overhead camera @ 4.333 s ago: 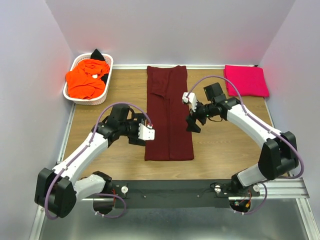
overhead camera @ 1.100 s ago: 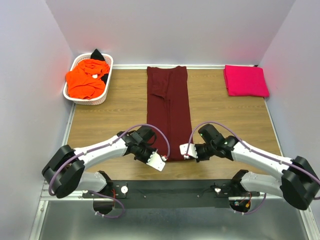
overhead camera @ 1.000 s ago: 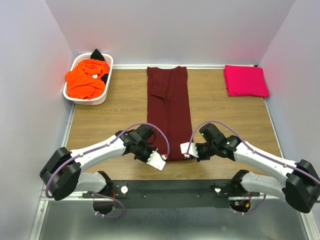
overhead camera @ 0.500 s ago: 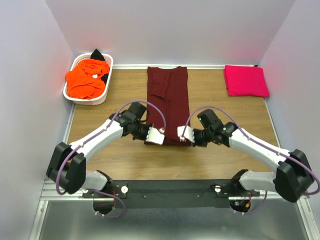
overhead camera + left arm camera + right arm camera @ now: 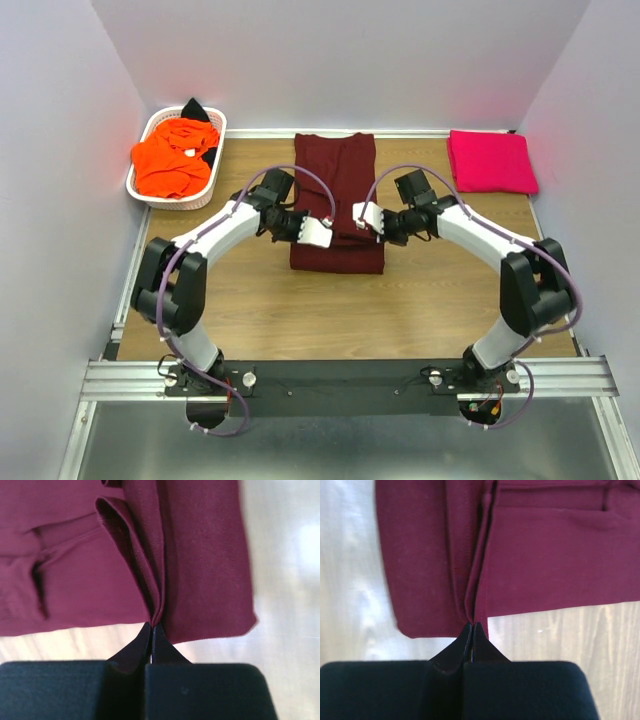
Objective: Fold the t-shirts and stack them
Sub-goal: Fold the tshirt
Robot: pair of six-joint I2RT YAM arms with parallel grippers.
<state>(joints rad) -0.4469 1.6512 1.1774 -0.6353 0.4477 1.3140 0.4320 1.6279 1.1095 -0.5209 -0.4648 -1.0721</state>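
The dark maroon t-shirt lies in a long strip at the table's middle, its near end doubled back over itself. My left gripper is shut on the folded hem's left corner. My right gripper is shut on the hem's right corner. Both hold the hem over the shirt's middle. A folded bright pink t-shirt rests at the back right. An orange t-shirt and a black one sit in the basket.
The white lattice basket stands at the back left corner. Bare wooden tabletop stretches in front of the maroon shirt. Grey walls close in on three sides.
Both grippers closed on the maroon shirt's near hem and carried it away from the bases, folding the near end over the middle. The strip now looks shorter.
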